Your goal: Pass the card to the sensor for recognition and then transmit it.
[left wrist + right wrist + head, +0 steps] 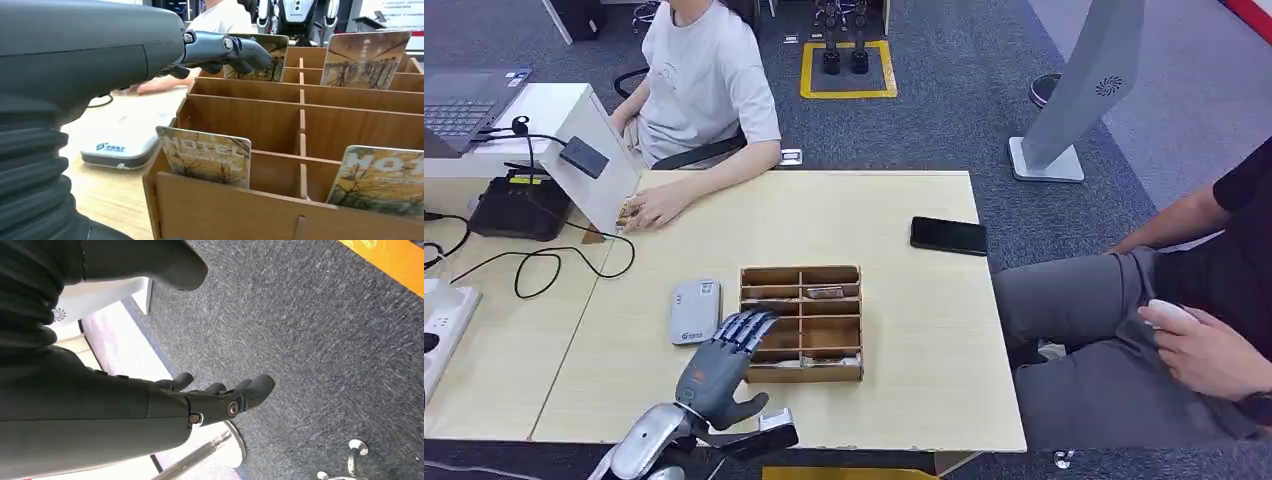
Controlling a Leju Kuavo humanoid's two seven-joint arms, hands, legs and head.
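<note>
The left hand (720, 362) is seen stretched flat over the table (894, 330), with its fingers (746, 328) extended and slightly spread above the near left corner of the wooden box (802, 322). Nothing is held in it; in the left wrist view the fingertips (250, 52) are seen hovering just in front of a card (260, 59) standing in a far compartment, and whether that card is touched cannot be told.

The right hand (220, 400) is seen hanging over grey carpet (320, 340), its fingers loosely extended and nothing grasped.

Four hotel cards are counted in the left wrist view, each upright in its own compartment: two at the near row (207, 156) (382, 180) and two at the far row, the second of these at (365, 59).

One grey card reader (695, 312) is laid just left of the box. One black phone (949, 236) is placed near the table's far right edge. Two people are seated at the table, one in a white shirt (704, 80) and one in grey trousers (1104, 320).
</note>
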